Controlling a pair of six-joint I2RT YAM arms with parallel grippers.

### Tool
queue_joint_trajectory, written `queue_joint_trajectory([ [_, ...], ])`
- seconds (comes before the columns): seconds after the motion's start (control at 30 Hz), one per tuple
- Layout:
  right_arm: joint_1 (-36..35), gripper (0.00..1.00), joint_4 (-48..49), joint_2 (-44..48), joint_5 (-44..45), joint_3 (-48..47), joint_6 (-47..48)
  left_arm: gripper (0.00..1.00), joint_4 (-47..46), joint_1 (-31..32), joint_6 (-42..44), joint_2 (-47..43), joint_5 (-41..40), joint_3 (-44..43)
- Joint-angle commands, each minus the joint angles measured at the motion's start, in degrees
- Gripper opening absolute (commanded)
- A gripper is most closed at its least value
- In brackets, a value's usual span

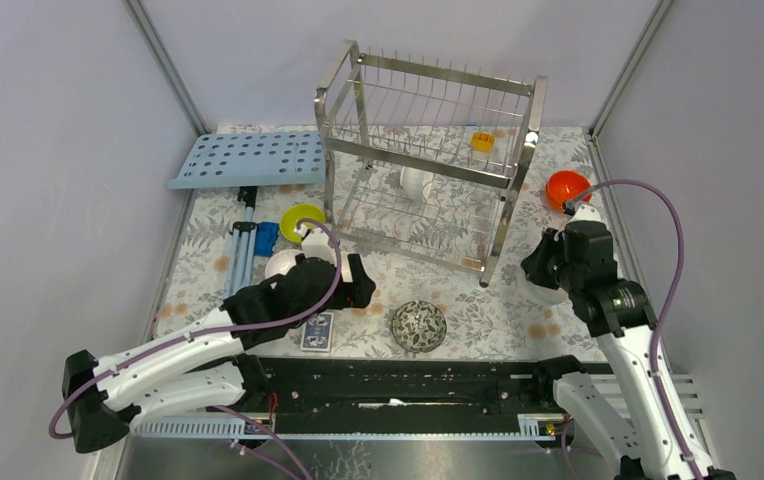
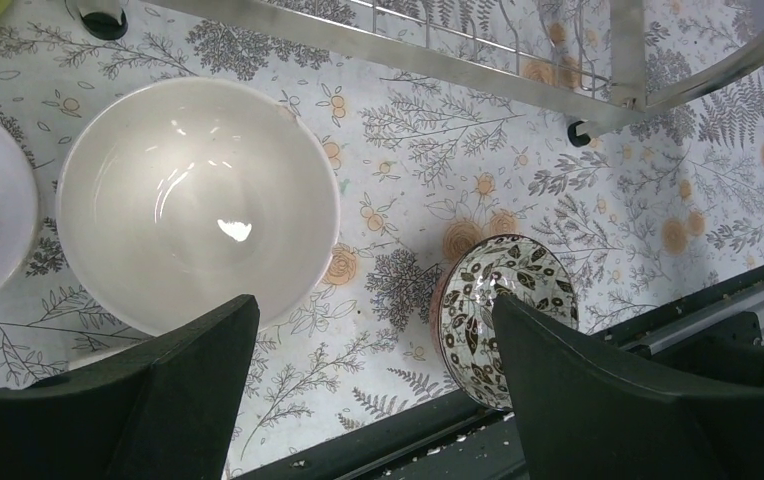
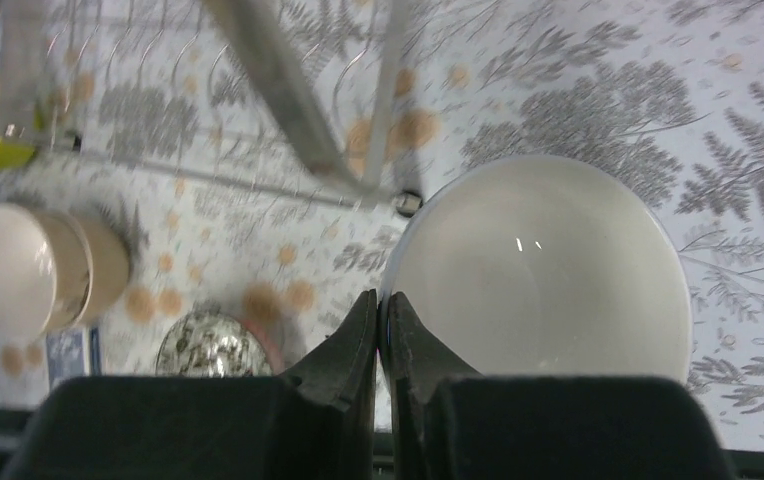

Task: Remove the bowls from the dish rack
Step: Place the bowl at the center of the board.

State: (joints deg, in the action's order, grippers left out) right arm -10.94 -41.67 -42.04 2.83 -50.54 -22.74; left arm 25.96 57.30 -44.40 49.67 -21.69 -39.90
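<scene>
Top external: grey walls (image 1: 48, 150) flank floral tablecloth (image 1: 503, 312), rack (image 1: 515, 185).

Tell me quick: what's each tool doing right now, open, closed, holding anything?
Left tool: open, holding nothing.
Right tool: closed on the rim of a white bowl.

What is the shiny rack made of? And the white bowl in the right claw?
The dish rack looks like polished steel wire and tubing: silvery, mirror-bright. The white bowl, rim pinched in the right gripper, seems glazed ceramic, possibly melamine: smooth, glossy, with light glints.
</scene>
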Motion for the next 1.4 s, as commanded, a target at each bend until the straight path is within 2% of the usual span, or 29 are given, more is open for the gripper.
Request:
queue_joint_trajectory([
  [0.0, -1.71, 0.00, -6.17, 3.82, -9.26, -4.02, 3.74, 0.92, -0.67, -0.34, 1.78, 0.25, 0.00, -4.49],
  [0.1, -1.78, 0.00, -8.59, 5.82, -16.05, -4.64, 6.36, 0.92, -0.27, -0.33, 2.27, 1.36, 0.35, -6.20],
  [0.27, -3.58, 0.00, -8.56, 8.11, -21.21, -4.17, 6.31, 0.92, -0.28, -0.34, 2.10, 3.43, 0.51, -8.09],
  [0.63, -4.49, 0.00, -1.79, 8.22, -25.07, -0.65, 4.92, 0.92, -0.29, -0.29, 0.66, 5.96, 2.17, -8.63],
  [0.8, -5.42, 0.00, -0.75, 7.23, -24.10, -0.93, 5.95, 0.92, -0.36, -0.33, 0.63, 6.97, 2.83, -8.53],
  [1.0, -6.38, 0.00, -1.34, 6.53, -18.89, 1.21, 8.29, 0.92, -1.56, -0.33, 0.55, 8.64, 5.34, -8.53],
  [1.23, -9.65, 0.00, 1.32, 5.39, -19.81, 1.50, 8.06, 0.92, -6.49, -0.28, 0.74, 12.27, 11.41, -10.59],
  [1.37, -12.93, 0.00, 2.12, 4.16, -15.65, 1.87, 7.47, 0.92, -6.77, -0.34, 0.72, 14.49, 12.64, -11.81],
])
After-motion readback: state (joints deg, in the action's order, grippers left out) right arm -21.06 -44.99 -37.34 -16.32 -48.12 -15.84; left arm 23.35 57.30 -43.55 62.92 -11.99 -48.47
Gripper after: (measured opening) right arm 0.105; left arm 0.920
